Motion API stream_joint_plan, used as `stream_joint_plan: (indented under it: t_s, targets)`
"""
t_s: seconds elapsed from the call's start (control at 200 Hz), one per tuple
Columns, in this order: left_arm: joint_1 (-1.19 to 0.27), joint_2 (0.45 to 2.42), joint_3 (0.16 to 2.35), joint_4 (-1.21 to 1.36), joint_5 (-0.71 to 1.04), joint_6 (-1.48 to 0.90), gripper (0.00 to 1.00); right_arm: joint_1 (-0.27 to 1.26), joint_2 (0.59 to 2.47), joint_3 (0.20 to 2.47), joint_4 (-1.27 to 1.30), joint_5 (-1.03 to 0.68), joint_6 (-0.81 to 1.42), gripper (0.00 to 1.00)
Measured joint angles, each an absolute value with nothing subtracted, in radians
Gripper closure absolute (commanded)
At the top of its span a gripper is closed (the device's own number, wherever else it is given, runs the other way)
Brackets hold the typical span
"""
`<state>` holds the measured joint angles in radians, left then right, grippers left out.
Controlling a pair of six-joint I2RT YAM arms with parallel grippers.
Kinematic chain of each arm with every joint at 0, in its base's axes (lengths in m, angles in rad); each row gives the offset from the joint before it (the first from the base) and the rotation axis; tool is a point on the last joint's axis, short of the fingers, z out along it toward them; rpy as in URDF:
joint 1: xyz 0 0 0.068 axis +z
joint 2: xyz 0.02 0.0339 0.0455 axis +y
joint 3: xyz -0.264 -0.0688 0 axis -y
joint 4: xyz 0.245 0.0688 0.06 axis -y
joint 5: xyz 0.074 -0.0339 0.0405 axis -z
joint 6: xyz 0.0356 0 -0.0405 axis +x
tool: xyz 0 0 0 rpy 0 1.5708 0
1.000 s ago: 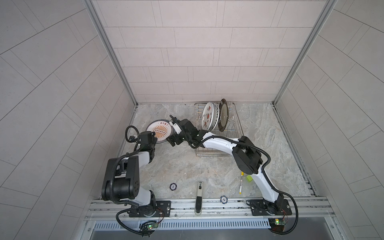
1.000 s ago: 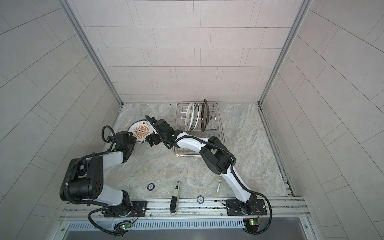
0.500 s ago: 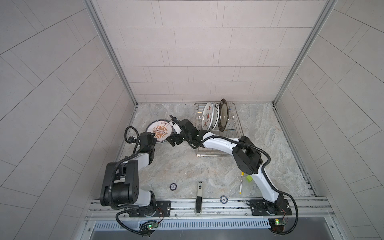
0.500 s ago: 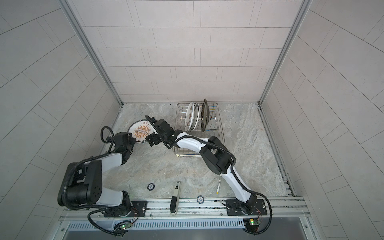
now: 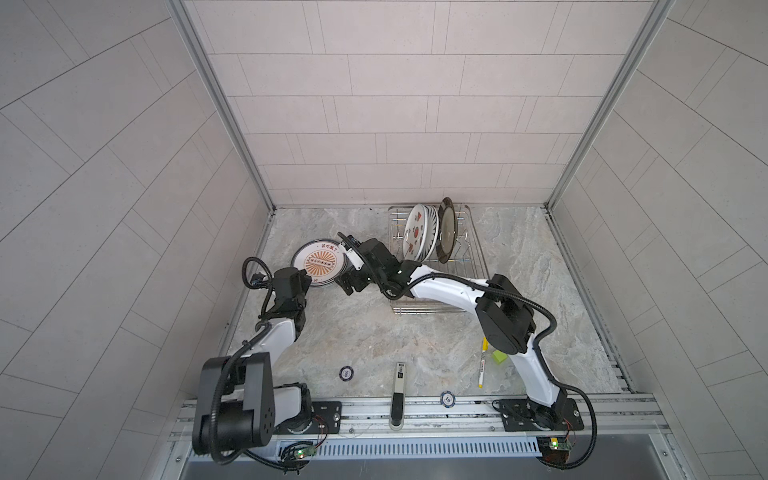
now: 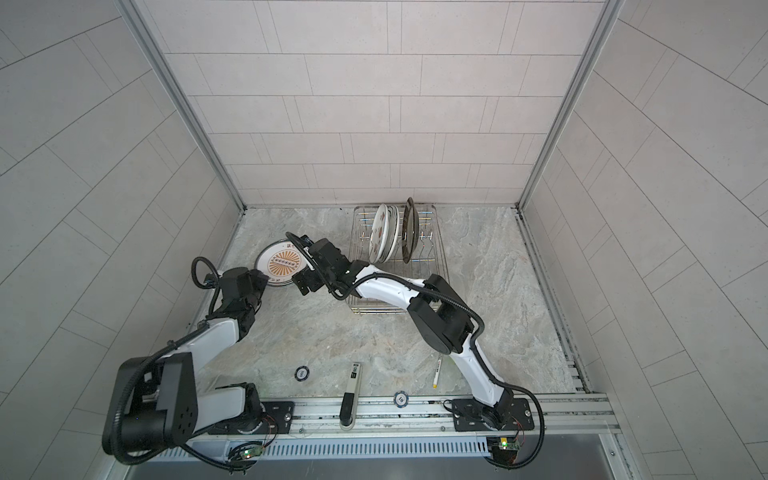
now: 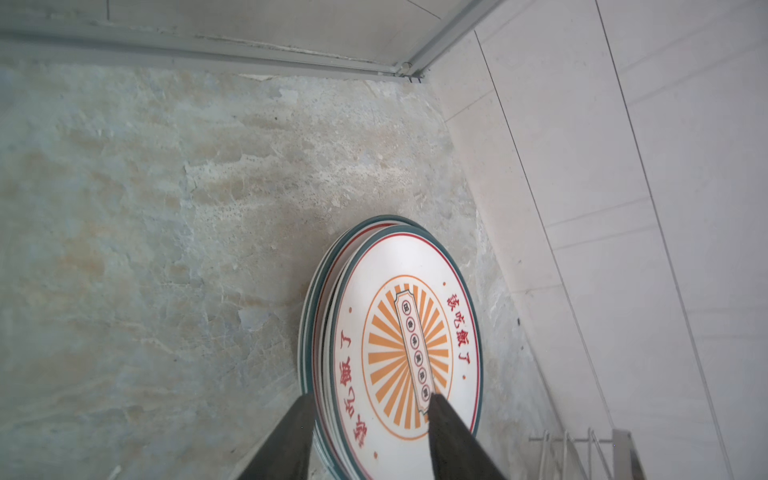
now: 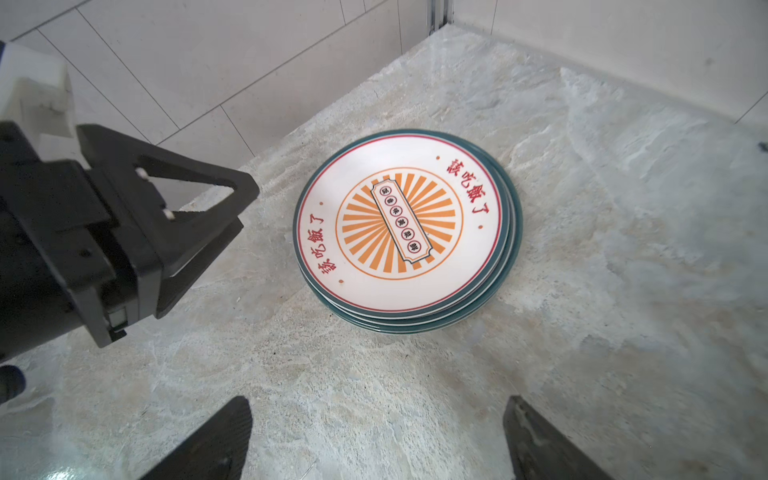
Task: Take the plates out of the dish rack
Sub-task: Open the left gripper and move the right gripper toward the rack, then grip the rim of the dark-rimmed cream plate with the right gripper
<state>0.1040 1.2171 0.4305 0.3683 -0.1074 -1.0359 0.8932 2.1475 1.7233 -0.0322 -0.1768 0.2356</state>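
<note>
A stack (image 5: 319, 266) of unloaded plates lies near the table's (image 5: 374, 340) far-left corner; several more (the brown-rimmed plate (image 5: 448, 230) included) stand in the dish rack (image 5: 477, 253) at the far edge. The left gripper (image 8: 248, 205) and right gripper (image 8: 374, 405) sit beside the stack, jaws parted, empty.

Arms (image 5: 446, 289) had white shells, black joints, ribbed black cables; left end effector (image 8: 248, 210) was black, triangular.

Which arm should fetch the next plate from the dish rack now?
Probably right. The right gripper is open, empty and nearer the dish rack, where upright plates wait; its arm crosses the rack's near end. The left gripper sits at the sunburst plate stack, farther off.
</note>
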Motion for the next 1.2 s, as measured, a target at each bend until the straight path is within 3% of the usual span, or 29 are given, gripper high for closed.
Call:
stream_joint_plan:
  t_s: [0.105,0.24,0.535,0.851,1.201]
  targets:
    - [0.094,1.135,0.4,0.368,-0.097,-1.006,0.15,0.906,2.054,1.641,-0.014,-0.156,0.219,0.03]
    - [0.066,1.017,0.361,0.368,-0.076,-0.958,0.0,0.916,1.9,1.483,0.04,-0.124,0.209,0.03]
    - [-0.06,0.812,0.353,0.321,-0.014,-0.83,0.0,0.919,1.611,1.193,0.117,0.039,0.187,0.0]
    - [-0.243,0.767,0.356,0.394,0.196,-0.659,0.0,0.907,1.356,0.966,0.163,0.252,0.165,0.0]
    - [-0.465,0.864,0.405,0.423,0.204,-0.543,0.0,0.684,1.18,0.881,0.133,0.296,0.205,0.0]
